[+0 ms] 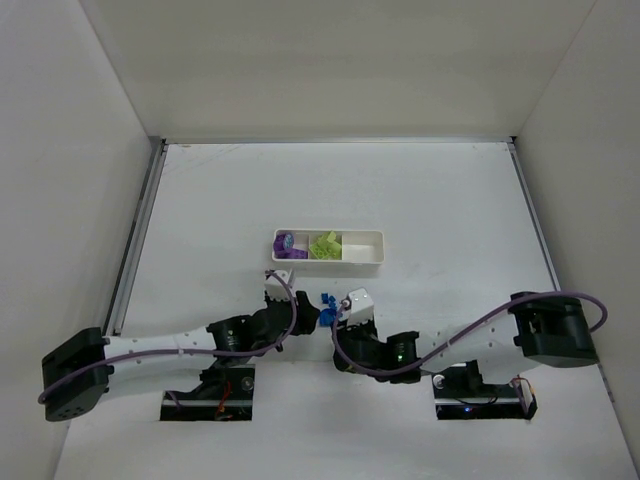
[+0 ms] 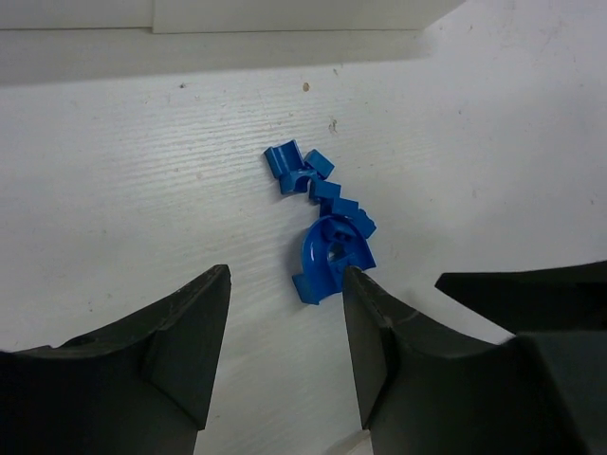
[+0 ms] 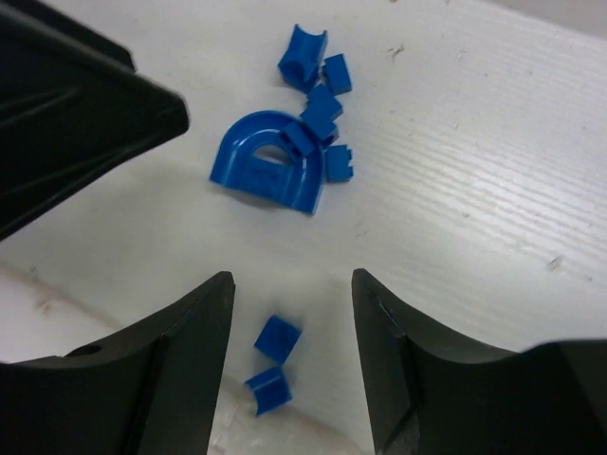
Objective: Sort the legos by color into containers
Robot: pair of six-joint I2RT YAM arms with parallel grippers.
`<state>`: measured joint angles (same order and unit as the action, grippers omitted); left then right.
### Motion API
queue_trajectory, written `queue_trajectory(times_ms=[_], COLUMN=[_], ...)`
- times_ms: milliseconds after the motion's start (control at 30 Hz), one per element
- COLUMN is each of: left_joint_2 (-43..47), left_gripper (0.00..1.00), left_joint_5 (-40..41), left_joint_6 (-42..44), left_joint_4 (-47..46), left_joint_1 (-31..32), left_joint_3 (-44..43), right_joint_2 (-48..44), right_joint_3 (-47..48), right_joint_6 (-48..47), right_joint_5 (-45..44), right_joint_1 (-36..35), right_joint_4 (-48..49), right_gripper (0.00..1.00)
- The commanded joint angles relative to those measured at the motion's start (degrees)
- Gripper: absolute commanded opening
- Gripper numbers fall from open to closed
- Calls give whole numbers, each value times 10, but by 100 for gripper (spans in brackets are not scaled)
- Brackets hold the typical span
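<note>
Likely light, stiff and slick, the blue legos point(image 3: 270, 171) lie loose on the tabletop point(image 1: 450, 200) at 6 o'clock of the tray point(image 1: 378, 252) — best pinched across flat faces — left jaws and right jaws both released, empty.

From above, the purple legos point(image 1: 288, 243) seem too small and blurred to count.
</note>
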<state>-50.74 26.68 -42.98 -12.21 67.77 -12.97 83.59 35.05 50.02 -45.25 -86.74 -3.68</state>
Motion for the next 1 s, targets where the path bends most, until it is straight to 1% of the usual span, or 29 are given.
queue_trajectory(times_ms=[0,67,167,333,433,633,700,733,900,967], left_joint_2=[19,27,34,36,38,42,39,39,45,46], left_gripper=[48,48,48,48,48,48,48,48,48,49], left_joint_5=[14,11,11,10,9,9,8,7,9,7], left_joint_6=[-9,-10,-11,-14,-18,-18,-16,-15,-25,-23], left_joint_4=[-10,-4,-3,3,3,8,11,12,11,16], left_joint_1=[-5,-2,6,16,17,19,16,19,22,21], left_joint_3=[8,9,12,9,7,4,1,1,8,6], right_joint_2=[-42,-60,-56,0,38,69,72,72,64,54], right_joint_3=[-2,0,12,48,66,67,62,61,53,45], right_joint_6=[31,50,75,102,110,119,127,131,140,152], right_joint_5=[-26,-25,-10,8,8,5,10,11,12,6], right_joint_1=[-29,-50,-74,-95,-98,-98,-98,-98,-104,-104], right_joint_4=[-22,-43,-77,-142,-173,-164,-157,-155,-157,-156], right_gripper=[59,59,59,59,57,46,38,35,27,25])
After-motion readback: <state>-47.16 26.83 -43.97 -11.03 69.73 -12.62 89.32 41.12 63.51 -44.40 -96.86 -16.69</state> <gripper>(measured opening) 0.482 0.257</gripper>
